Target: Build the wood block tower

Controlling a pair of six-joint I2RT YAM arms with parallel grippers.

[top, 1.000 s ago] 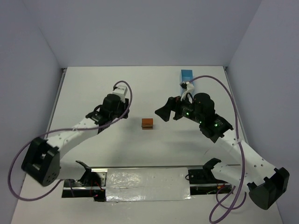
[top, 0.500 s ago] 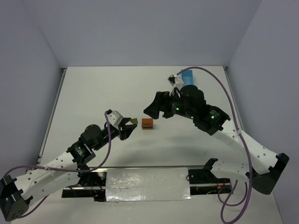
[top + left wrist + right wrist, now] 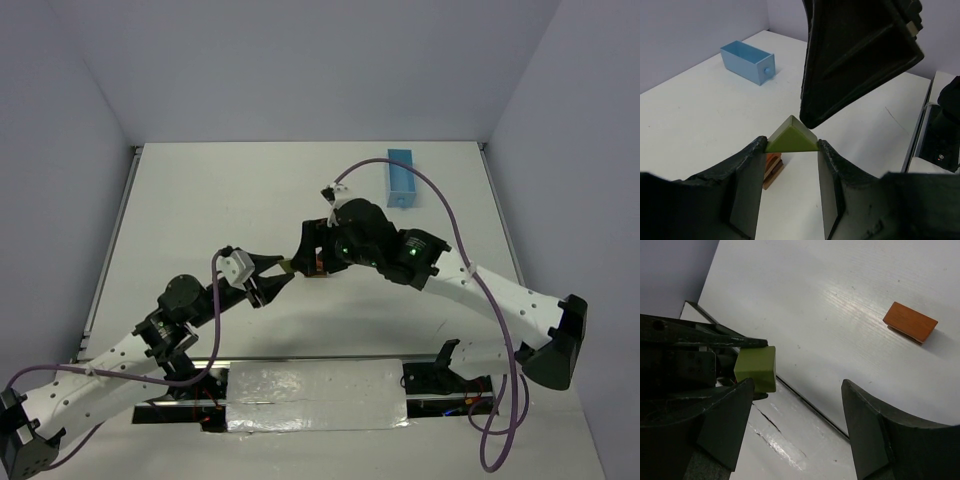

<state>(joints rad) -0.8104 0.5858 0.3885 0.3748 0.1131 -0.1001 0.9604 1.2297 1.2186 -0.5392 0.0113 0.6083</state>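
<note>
The wood block tower [image 3: 910, 321] is a low stack with an orange block on top, standing mid-table. In the top view it [image 3: 319, 269] is partly hidden under my right gripper [image 3: 305, 250]. My left gripper [image 3: 791, 145] is shut on an olive-green triangular block [image 3: 791, 136] and holds it above the table, just near-left of the stack [image 3: 774, 167]. My right gripper [image 3: 797, 390] is open with nothing between its fingers. Its left finger hangs close to the green block [image 3: 756, 368]. One black right finger [image 3: 855, 55] looms right above the triangle.
A light-blue tray [image 3: 401, 178] with a small knob lies at the far right of the table, also in the left wrist view [image 3: 747, 61]. A metal strip with foil [image 3: 310, 385] runs along the near edge between the arm bases.
My left arm rose higher above the table, carrying the green triangle up to the stack. My right arm moved left over the stack and its jaws narrowed a little.
</note>
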